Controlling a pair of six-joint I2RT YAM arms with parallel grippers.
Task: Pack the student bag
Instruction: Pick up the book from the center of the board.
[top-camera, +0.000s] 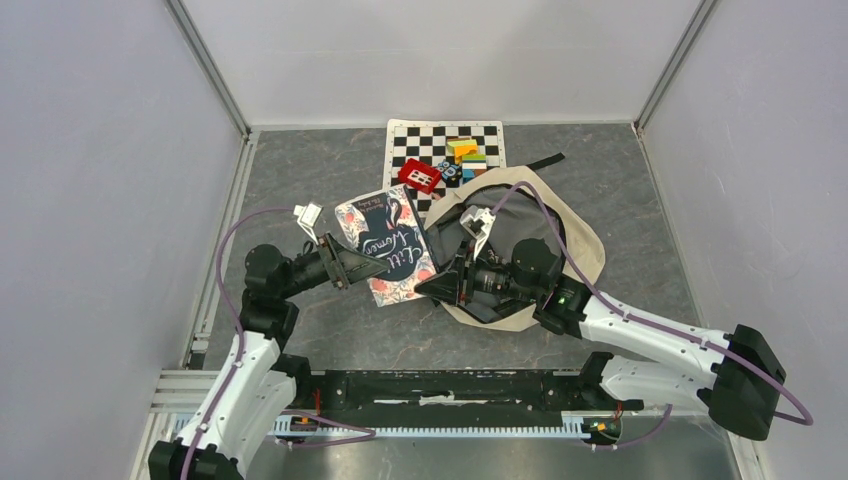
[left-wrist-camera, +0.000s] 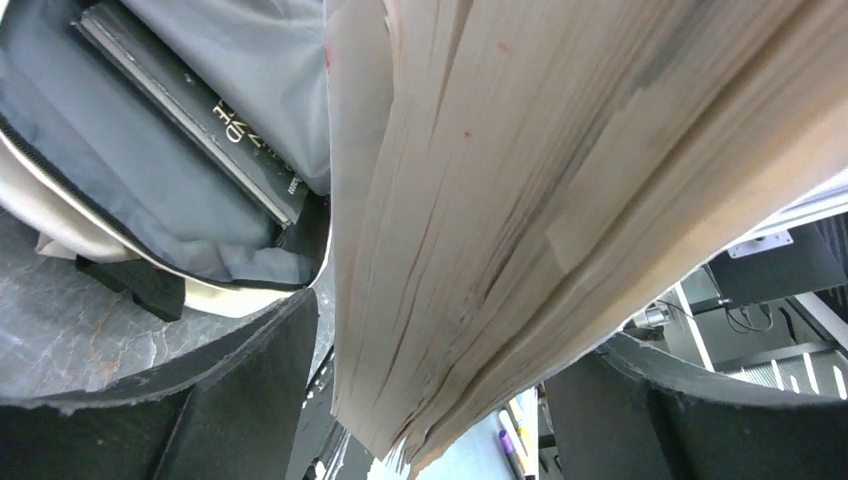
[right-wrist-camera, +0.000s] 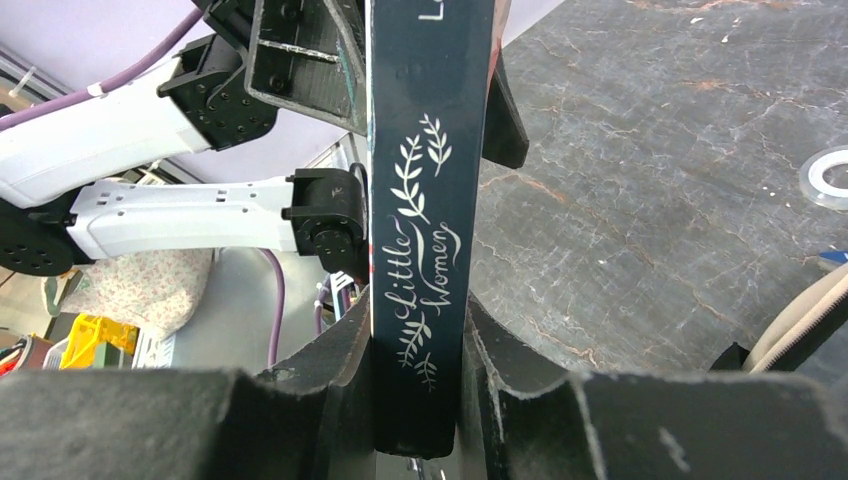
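Note:
The student bag (top-camera: 583, 238), a cream backpack with grey lining, lies open at mid-table. A book titled "Little Women" (top-camera: 386, 246) is held flat just left of it. My right gripper (top-camera: 432, 285) is shut on the book's dark spine (right-wrist-camera: 420, 250), one finger pressed to each cover (right-wrist-camera: 420, 345). My left gripper (top-camera: 362, 266) stands open around the opposite page edge (left-wrist-camera: 480, 200), with a gap at its left finger (left-wrist-camera: 250, 380). The left wrist view looks into the bag's grey lining (left-wrist-camera: 150, 190), where a black book (left-wrist-camera: 200, 110) lies inside.
A checkered mat (top-camera: 425, 142) lies at the back with coloured blocks (top-camera: 466, 155) and a red piece (top-camera: 419, 176) on it. A black strap (top-camera: 545, 161) trails behind the bag. A tape roll (right-wrist-camera: 825, 180) lies on the grey tabletop.

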